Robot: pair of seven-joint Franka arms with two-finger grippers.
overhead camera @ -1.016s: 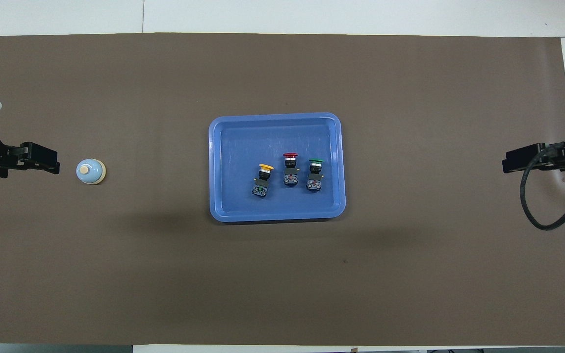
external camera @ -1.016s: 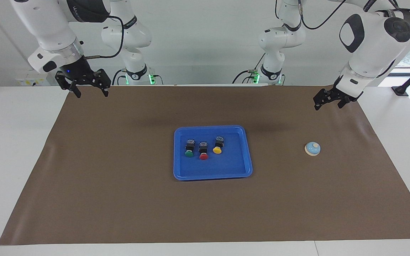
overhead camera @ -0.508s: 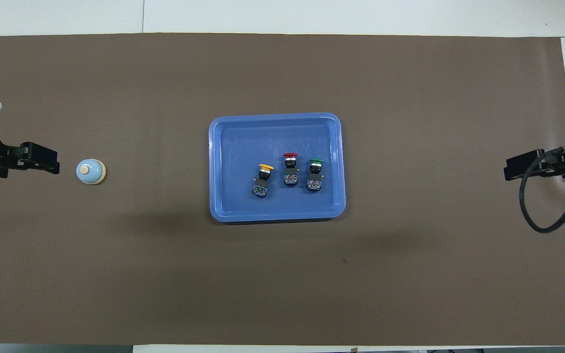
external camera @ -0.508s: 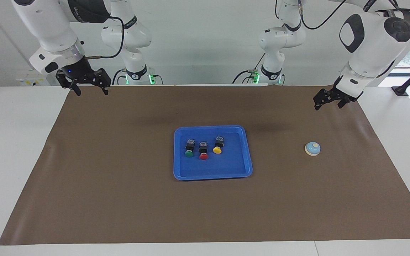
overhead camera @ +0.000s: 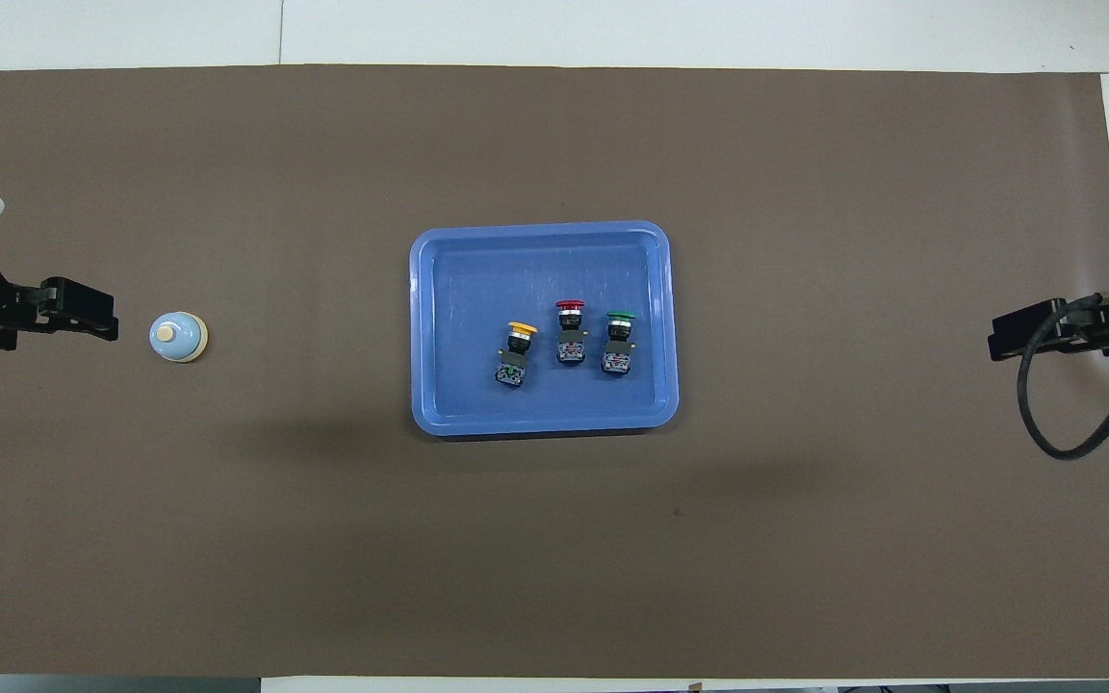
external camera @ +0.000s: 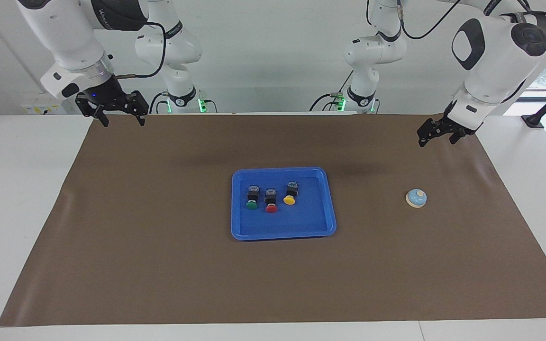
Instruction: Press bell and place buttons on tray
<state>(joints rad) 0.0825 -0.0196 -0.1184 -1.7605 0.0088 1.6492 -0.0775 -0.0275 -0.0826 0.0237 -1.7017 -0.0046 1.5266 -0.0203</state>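
above mat corners: left claw (external camera: 436, 138), right claw (external camera: 120, 118) wide open, empty.

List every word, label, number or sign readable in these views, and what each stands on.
Right arm's upper link: dark band with pale lettering, too blurred to read.
Buttons: small markings on the black bodies, too small to read.
Tray, bell, brown mat: no text visible.

This looks like a robotics lab — two white jointed robot arms (external camera: 486, 61) rise from bases lit with green rings (external camera: 185, 104) along a plain white wall (external camera: 273, 57). Black cables (external camera: 524, 199) loop off them, and a long white table (external camera: 17, 199) carries a flat brown paper mat (external camera: 159, 265) — a test bench, not a home.
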